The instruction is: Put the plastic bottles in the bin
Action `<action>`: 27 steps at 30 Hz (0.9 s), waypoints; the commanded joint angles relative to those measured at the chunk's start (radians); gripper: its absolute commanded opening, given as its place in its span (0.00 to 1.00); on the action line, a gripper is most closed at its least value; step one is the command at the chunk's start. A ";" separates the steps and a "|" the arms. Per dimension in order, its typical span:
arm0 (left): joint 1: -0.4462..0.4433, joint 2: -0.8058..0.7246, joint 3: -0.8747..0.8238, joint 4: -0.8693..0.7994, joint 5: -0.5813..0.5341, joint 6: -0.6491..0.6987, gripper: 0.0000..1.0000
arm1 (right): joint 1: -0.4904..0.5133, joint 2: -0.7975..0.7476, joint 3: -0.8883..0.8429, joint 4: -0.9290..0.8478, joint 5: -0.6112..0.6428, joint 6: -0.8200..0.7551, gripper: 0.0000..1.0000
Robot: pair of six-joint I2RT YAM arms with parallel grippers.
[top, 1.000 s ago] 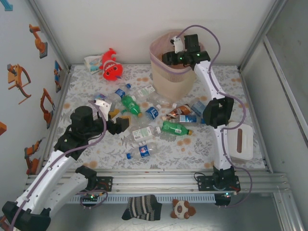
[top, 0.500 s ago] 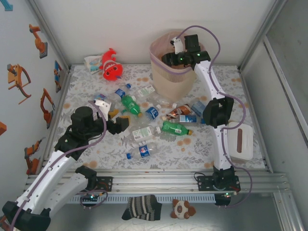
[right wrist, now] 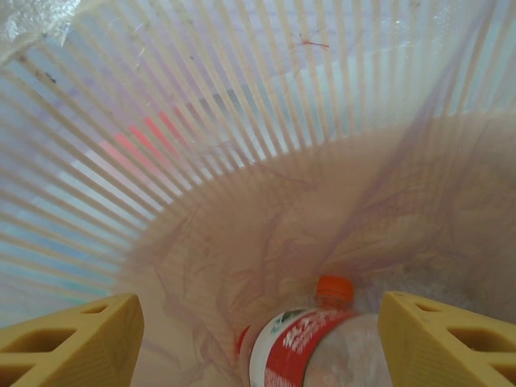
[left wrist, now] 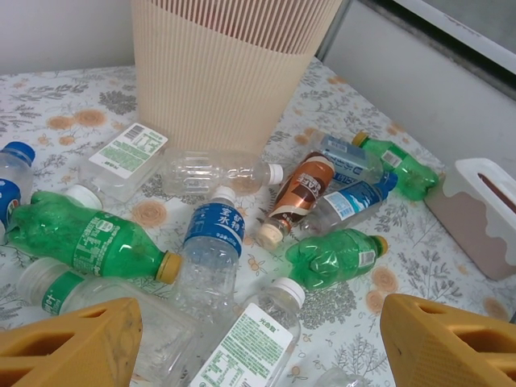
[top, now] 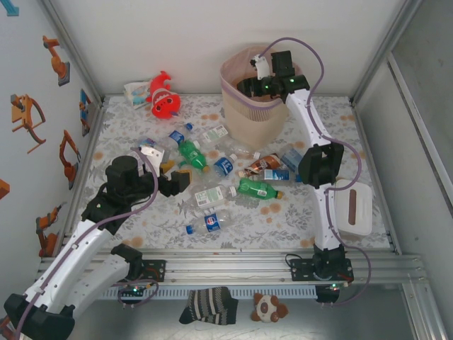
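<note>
Right gripper (right wrist: 260, 343) wider, bottle (right wrist: 314, 351) seemingly below

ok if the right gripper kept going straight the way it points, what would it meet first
Probably the red-labelled bottle lying in the bin, straight ahead of the right gripper; depth is unclear, so the liner could come first.

**Two white-and-black arms with ochre fingers**

The long links of the left arm (top: 78, 246) and the right arm (top: 304, 117) are clad in white shells, while the joints and motor housings are finished in black. A greyish-purple cable (top: 323, 69) is looped along each arm. Small green lights are seen at the right arm's wrist. The fingers (left wrist: 68, 347) of the left gripper (left wrist: 260, 310) and the right gripper (right wrist: 260, 305) are moulded in ochre-yellow plastic with triangular cut-outs.
</note>
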 commanded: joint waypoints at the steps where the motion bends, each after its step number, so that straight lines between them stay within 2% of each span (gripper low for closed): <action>1: -0.005 0.003 0.015 -0.003 -0.032 -0.005 0.77 | -0.007 -0.057 0.011 -0.020 0.016 0.008 0.75; 14: -0.005 0.036 0.032 -0.014 -0.105 -0.011 0.77 | -0.006 -0.218 0.004 -0.025 0.029 0.020 0.74; 20: -0.005 0.062 0.037 -0.015 -0.137 -0.025 0.77 | -0.006 -0.324 -0.056 -0.027 0.036 0.024 0.73; 27: 0.006 0.131 0.070 -0.080 -0.281 -0.065 0.77 | -0.007 -0.479 -0.203 -0.029 0.070 0.045 0.70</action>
